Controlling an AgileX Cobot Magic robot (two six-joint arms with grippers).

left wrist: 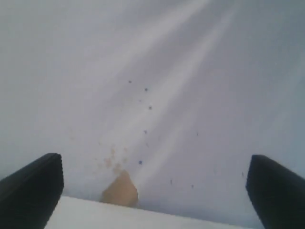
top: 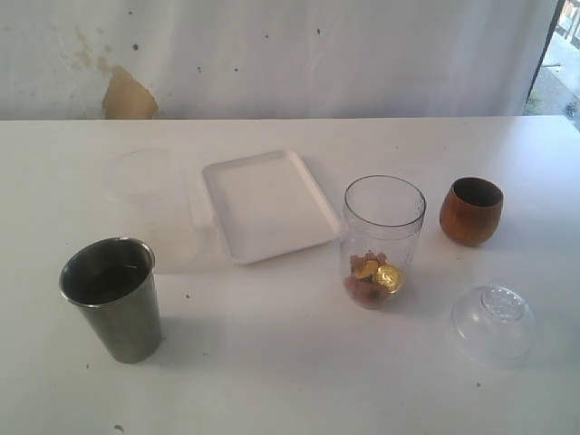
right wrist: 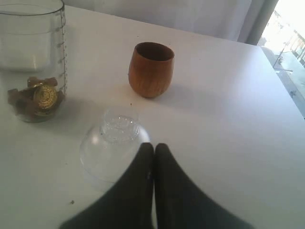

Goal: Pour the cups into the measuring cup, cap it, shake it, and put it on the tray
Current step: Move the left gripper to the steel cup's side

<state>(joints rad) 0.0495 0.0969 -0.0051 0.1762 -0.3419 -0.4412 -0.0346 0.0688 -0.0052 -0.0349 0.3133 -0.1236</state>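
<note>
The clear measuring cup [top: 383,239] stands mid-table with gold and pinkish pieces at its bottom; its scale shows in the right wrist view [right wrist: 34,61]. The steel tumbler [top: 113,297] stands at the front left. The brown wooden cup [top: 471,210] [right wrist: 151,69] stands at the right. The white tray [top: 267,204] lies behind the centre. A clear domed cap [top: 494,323] [right wrist: 114,149] rests at the front right. My right gripper [right wrist: 154,146] is shut and holds nothing, just short of the cap. My left gripper [left wrist: 152,186] is open and faces the back wall. Neither gripper shows in the exterior view.
A frosted translucent plastic cup [top: 140,188] stands left of the tray. A white curtain with a brown stain [top: 128,95] [left wrist: 120,190] hangs behind the table. The table's right edge borders a bright opening [right wrist: 288,38].
</note>
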